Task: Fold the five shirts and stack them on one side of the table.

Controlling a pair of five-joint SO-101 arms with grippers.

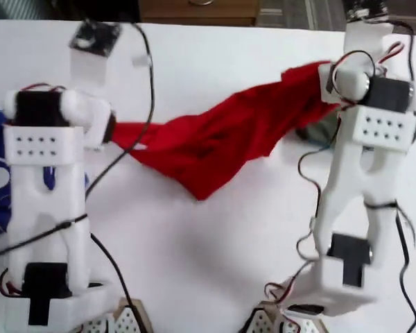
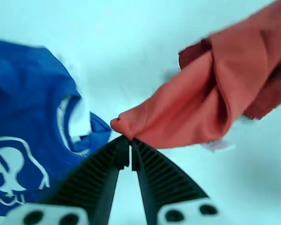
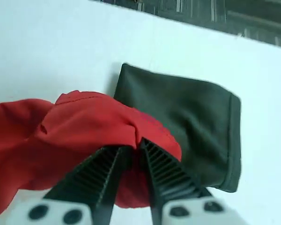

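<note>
Seen from above, the red shirt (image 1: 215,142) is stretched across the middle of the table (image 1: 215,263), from about 9 o'clock up to about 2 o'clock. It is crumpled, not folded, and a loose point of cloth sags from its middle toward 6 o'clock. I cannot tell whether this point touches the table.

The left gripper (image 2: 130,143) is at the 9 o'clock end of the shirt. Its claw is clenched on a small bunched corner of the red cloth, which is pinched at the very tips. The right gripper (image 3: 135,152) is at the 2 o'clock end. Its claw is also clenched, and it grasps a thick fold of the same shirt between the ribbed fingers (image 3: 164,173).

The blue shirt (image 2: 23,93) lies flat at the 9 o'clock edge of the table, beside the left arm. It has a white print and its collar is open. It is near the held corner but apart from it.

The dark shirt (image 3: 187,117) is folded into a neat rectangle and lies at about 3 o'clock, partly under the right arm. The red cloth overlaps one edge of it.

A black cable (image 1: 151,83) runs down over the table past the left arm and crosses the 9 o'clock end of the red shirt.
</note>
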